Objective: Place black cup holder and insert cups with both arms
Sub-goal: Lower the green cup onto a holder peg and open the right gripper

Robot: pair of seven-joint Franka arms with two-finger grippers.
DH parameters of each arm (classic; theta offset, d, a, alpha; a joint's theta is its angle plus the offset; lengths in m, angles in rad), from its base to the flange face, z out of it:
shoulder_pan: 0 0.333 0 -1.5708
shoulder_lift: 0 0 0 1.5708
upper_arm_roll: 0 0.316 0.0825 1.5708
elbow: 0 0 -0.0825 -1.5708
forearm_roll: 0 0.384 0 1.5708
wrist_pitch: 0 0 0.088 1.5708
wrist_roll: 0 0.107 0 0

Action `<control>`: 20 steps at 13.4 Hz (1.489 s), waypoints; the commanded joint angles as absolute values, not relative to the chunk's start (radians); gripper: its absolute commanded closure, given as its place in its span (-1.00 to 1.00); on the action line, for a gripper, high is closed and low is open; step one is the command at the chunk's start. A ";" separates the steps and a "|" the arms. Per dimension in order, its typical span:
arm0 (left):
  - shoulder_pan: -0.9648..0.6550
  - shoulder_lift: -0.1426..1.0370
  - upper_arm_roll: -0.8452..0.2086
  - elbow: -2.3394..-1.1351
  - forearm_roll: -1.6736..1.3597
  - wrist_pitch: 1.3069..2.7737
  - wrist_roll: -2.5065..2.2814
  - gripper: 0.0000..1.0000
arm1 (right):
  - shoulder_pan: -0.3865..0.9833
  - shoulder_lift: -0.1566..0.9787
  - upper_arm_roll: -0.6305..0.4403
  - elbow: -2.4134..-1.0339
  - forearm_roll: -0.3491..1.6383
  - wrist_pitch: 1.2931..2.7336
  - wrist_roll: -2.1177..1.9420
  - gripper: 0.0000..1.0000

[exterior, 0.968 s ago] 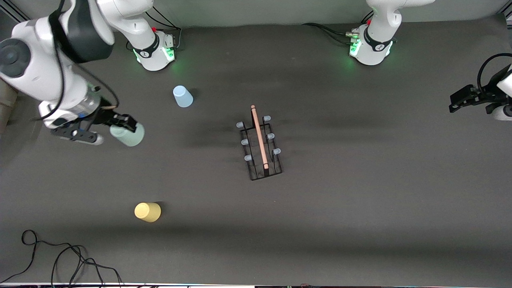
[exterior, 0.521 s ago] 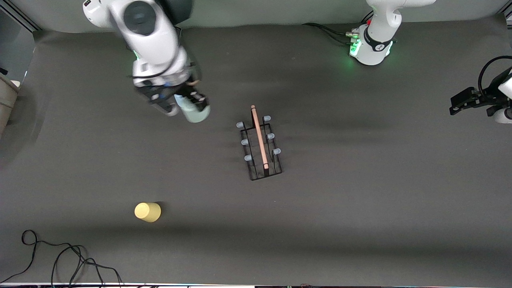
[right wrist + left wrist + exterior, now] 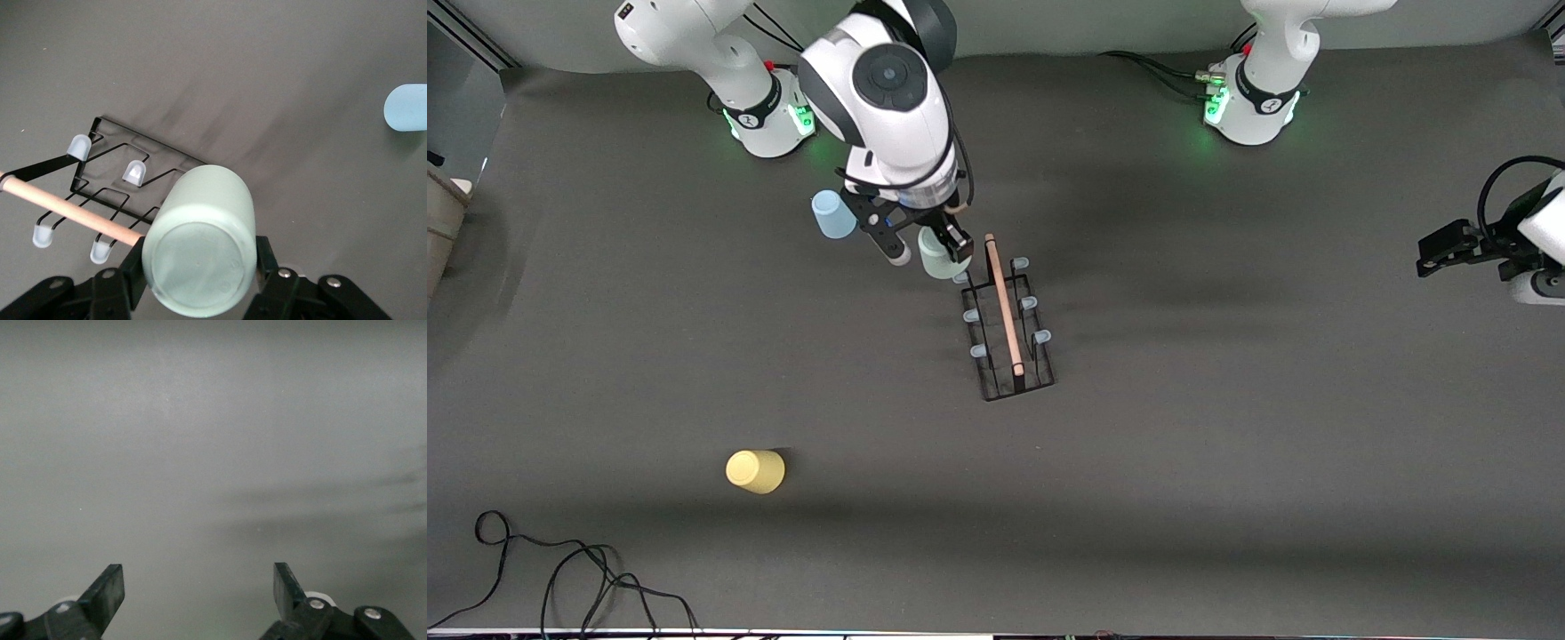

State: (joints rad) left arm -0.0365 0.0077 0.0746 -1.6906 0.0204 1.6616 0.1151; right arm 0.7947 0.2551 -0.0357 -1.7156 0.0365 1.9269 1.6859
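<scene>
Dark grey matte surface (image 3: 1227,462), plain and mostly bare, meeting a pale wall along the top edge of the front view. Black loose cable (image 3: 560,578) coiled at lower left of that view. Two green-lit bases at the top: right arm's base (image 3: 769,111) at upper left, left arm's base (image 3: 1254,107) at upper right. Rack (image 3: 1007,320) standing upright near centre, wooden rod along its top, blue-tipped pegs either side. Right hand (image 3: 925,244) just up and left of the rack's upper end, clenched on the mint cup (image 3: 935,258), cup carried above the surface over that end of the rack; in the right wrist view, mint cup (image 3: 200,240) gripped between both fingers with the rack (image 3: 107,187) beneath. Blue cup (image 3: 833,215) on the surface at upper centre-left, beside the right arm. Yellow cup (image 3: 755,471) at lower left, well apart from the rest. Left hand (image 3: 1449,249) at the right edge, waiting, released and gaping wide, nothing between its fingers (image 3: 107,593).
</scene>
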 commanded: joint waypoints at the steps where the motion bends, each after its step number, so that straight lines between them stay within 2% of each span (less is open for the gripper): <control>1: -0.057 0.021 0.084 -1.657 0.009 1.657 0.094 -0.99 | 0.811 0.267 -0.048 -1.747 0.055 1.994 1.726 0.29; 9: -0.045 0.029 0.074 -1.666 0.009 1.661 0.091 -0.99 | 0.830 0.333 -0.051 -1.818 0.043 2.146 1.740 0.29; 11: -0.044 0.028 0.074 -1.663 0.009 1.661 0.081 -0.99 | 0.830 0.339 -0.051 -1.889 0.043 2.247 1.740 0.29; 13: -0.046 0.029 0.072 -1.660 0.008 1.675 0.061 -0.99 | 0.830 0.353 -0.049 -1.907 0.043 2.272 1.740 0.28; 14: -0.048 0.031 0.072 -1.661 0.009 1.683 0.060 -0.99 | 0.830 0.357 -0.049 -1.905 0.043 2.273 1.740 0.12; 15: -0.046 0.029 0.072 -1.663 0.009 1.680 0.057 -0.99 | 0.830 0.365 -0.049 -1.901 0.043 2.272 1.740 -0.62; 16: -0.048 0.028 0.071 -1.663 0.009 1.680 0.057 -0.99 | 0.828 0.359 -0.051 -1.895 0.043 2.264 1.740 -0.90; 17: -0.046 0.026 0.071 -1.663 0.009 1.687 0.058 -0.99 | 0.827 0.351 -0.054 -1.872 0.043 2.249 1.735 -0.99; 20: -0.054 0.032 0.071 -1.667 0.009 1.703 0.055 -0.99 | 0.816 0.345 -0.058 -1.703 0.041 2.009 1.715 -0.99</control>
State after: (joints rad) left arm -0.0452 0.0266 0.0718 -1.6755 0.0172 1.6977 0.0752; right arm 0.8144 0.3582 -0.0491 -1.8145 0.0390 2.1524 1.7172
